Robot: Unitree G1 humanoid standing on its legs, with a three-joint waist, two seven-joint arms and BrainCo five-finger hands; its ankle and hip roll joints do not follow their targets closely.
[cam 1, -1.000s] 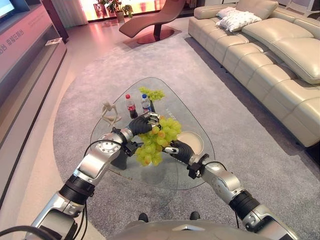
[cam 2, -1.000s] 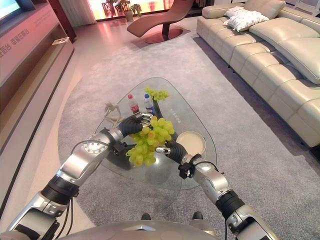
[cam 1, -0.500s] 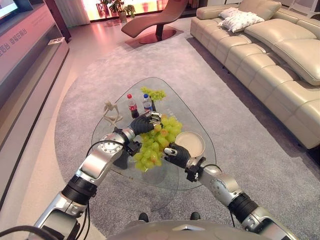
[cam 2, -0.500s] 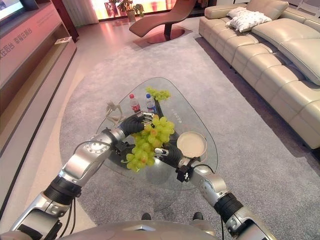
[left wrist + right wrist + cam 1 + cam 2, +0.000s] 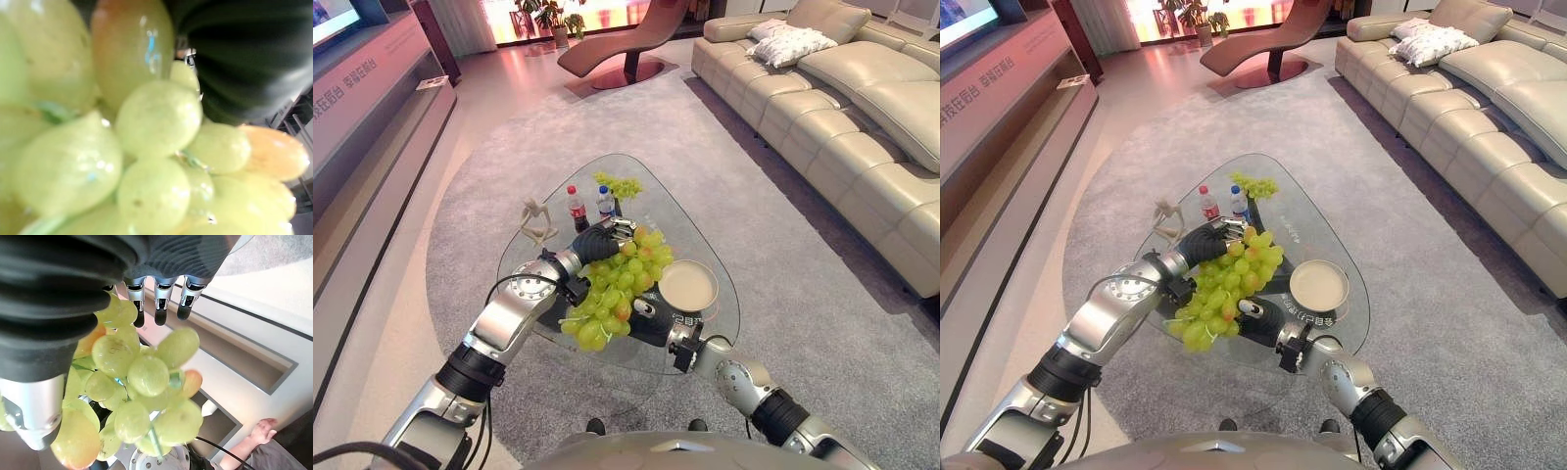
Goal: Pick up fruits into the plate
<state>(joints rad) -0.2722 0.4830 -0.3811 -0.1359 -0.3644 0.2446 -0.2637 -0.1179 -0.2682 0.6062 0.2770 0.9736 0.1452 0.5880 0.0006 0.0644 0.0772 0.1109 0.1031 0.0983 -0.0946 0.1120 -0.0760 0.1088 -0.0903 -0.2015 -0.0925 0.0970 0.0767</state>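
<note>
Here the right hand (image 5: 1258, 322) lies under the bunch of grapes (image 5: 615, 287), fingers nearly straight, seemingly cradling its weight. The left hand (image 5: 594, 241) grips the bunch's upper end, curled around it, holding it above the glass table (image 5: 705, 338). Just beside waits the plate (image 5: 688, 286), still empty; beyond stand two bottles (image 5: 576, 209) and more grapes (image 5: 617, 184).

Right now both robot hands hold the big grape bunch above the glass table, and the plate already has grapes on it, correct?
Not quite. The plate is bare, as the left eye view shows. The left robot hand and right robot hand do hold the grape bunch above the glass table.
</note>
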